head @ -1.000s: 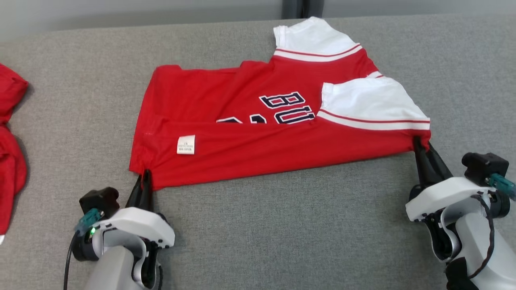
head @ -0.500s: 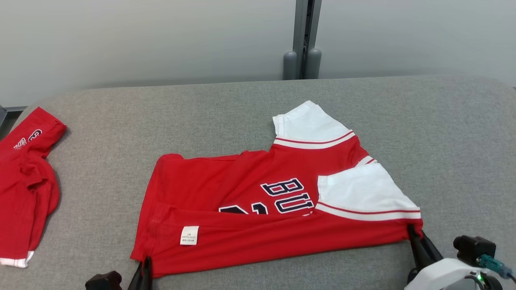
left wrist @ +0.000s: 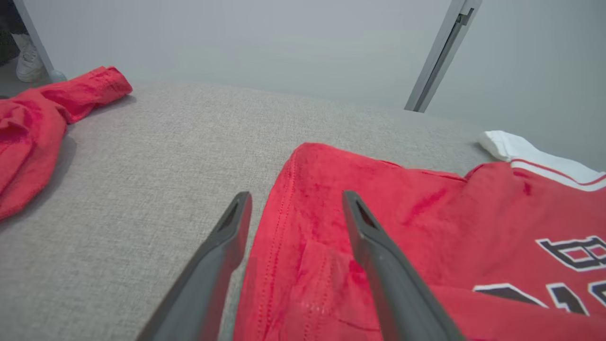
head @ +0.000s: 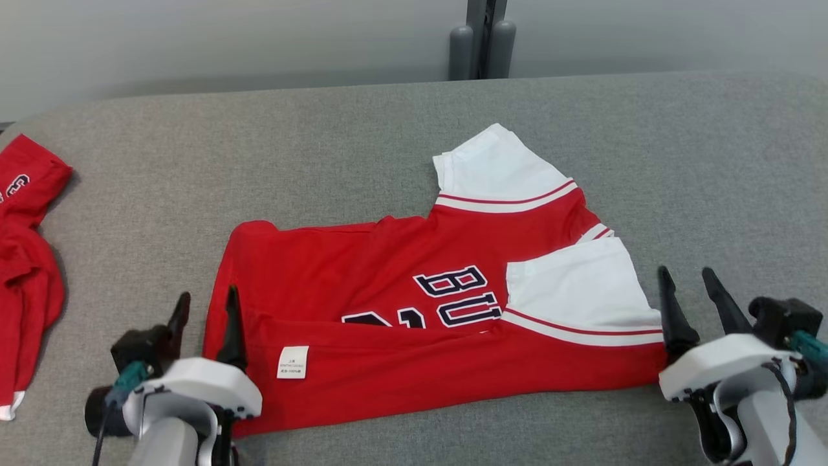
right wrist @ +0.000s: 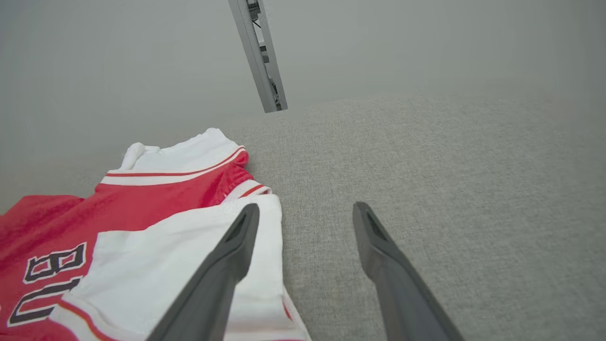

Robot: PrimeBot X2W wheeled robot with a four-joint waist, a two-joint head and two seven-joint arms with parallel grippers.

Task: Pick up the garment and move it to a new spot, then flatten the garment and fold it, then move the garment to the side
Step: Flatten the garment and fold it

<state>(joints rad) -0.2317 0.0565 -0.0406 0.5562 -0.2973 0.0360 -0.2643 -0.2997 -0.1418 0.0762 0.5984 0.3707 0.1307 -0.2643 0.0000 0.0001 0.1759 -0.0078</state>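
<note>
left tool (head: 207, 303), fingers spread wide, right tool (head: 686, 279) likewise, both pointing forward, 2 pale forearms below

The red jersey (head: 388, 272) has big dark letters (head: 459, 294) with white edges that read "BU". More dark marks sit beside them, but a fold hides most of each. A small white tag (head: 292, 362) on the jersey has print too tiny to read. The other red shirt (head: 26, 259) has a small mark, also unclear.

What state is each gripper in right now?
Left gripper: open, holding nothing, astride the edge of the jersey.
Right gripper: open, holding nothing.
</note>
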